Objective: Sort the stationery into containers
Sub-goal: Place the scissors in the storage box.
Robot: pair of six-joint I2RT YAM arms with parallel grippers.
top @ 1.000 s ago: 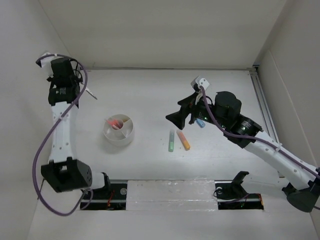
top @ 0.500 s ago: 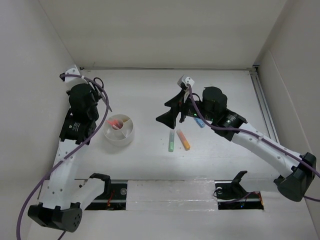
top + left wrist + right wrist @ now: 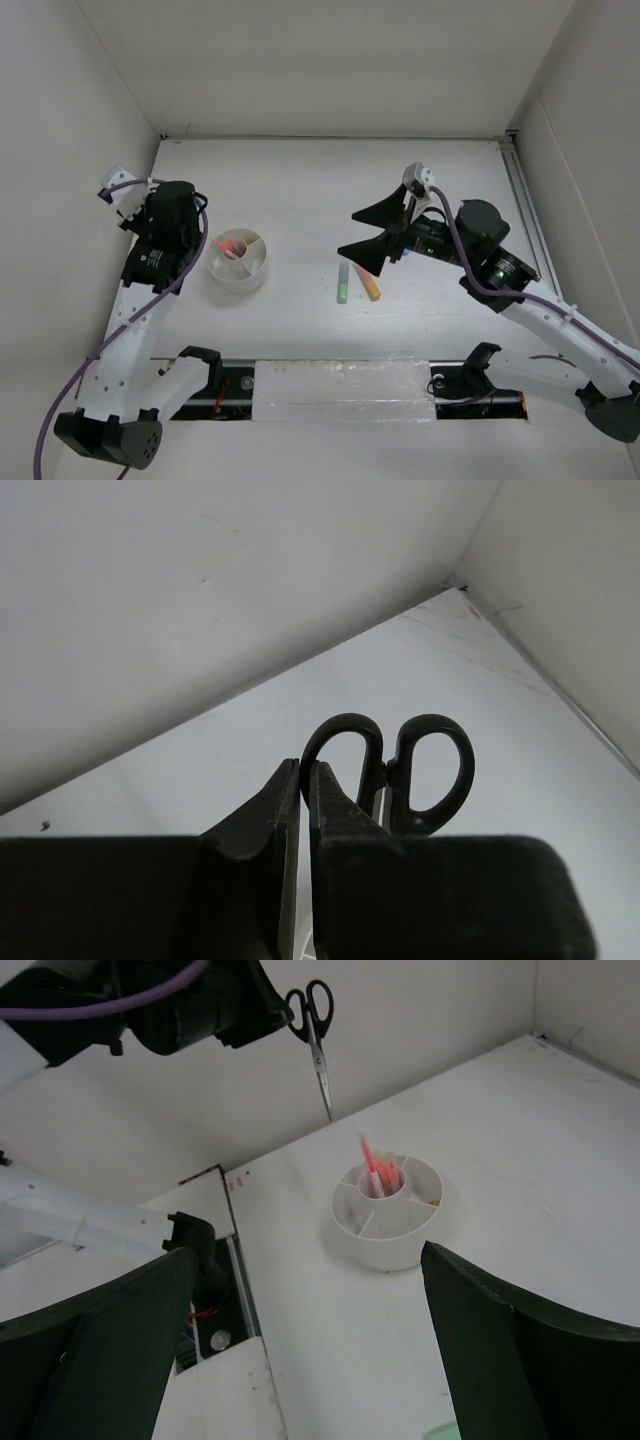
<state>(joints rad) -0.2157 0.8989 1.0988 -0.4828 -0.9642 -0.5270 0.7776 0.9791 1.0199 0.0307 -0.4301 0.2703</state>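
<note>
**While left gripper holds scissors aloft, two markers lie loose**

Left gripper (image 3: 304, 775): fingers pressed nearly together, clamped on one black handle loop of the scissors (image 3: 388, 770). Right wrist view shows the scissors hanging off the table, blades pointing down, tip apart from the tub (image 3: 385, 1245). In the top view this gripper sits at about 9 o'clock of the tub; the scissors cannot be made out there.

Right gripper (image 3: 368, 232): jaws spread wide, holding nothing, hovering at about 12 o'clock of the markers.

Tub: round, white, wedge compartments, on the table (image 3: 300, 180) left of centre. Pink pens (image 3: 372, 1170) stand leaning in the round centre cup, on the 10 o'clock side in the top view.

Green marker (image 3: 342, 283) and orange marker (image 3: 370, 287) lie on the table at about 3 o'clock of the tub, well apart from it. Green is at 9 o'clock of orange, just beside it and not touching.

White lettering on the left arm's housing is too small to read.
</note>
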